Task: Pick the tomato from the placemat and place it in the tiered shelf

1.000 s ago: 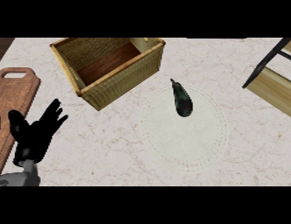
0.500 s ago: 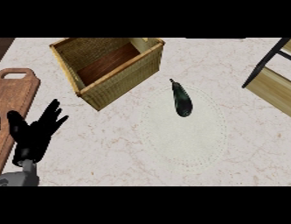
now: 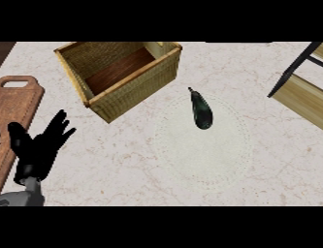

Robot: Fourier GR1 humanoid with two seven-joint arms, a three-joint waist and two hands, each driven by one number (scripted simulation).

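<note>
Nearest, at left, the left hand (image 3: 39,147) hangs open, fingers spread, over the pale marble counter (image 3: 121,167), beside a wooden cutting board (image 3: 6,109). A dark elongated vegetable (image 3: 201,111) lies on the far edge of the round placemat (image 3: 207,150). Farther off stand a wicker basket (image 3: 132,92) and, right, the tiered shelf (image 3: 311,99).

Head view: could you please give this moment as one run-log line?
left hand open, resting lower left; right hand not in view; dark eggplant on placemat, untouched; tiered shelf at right
</note>
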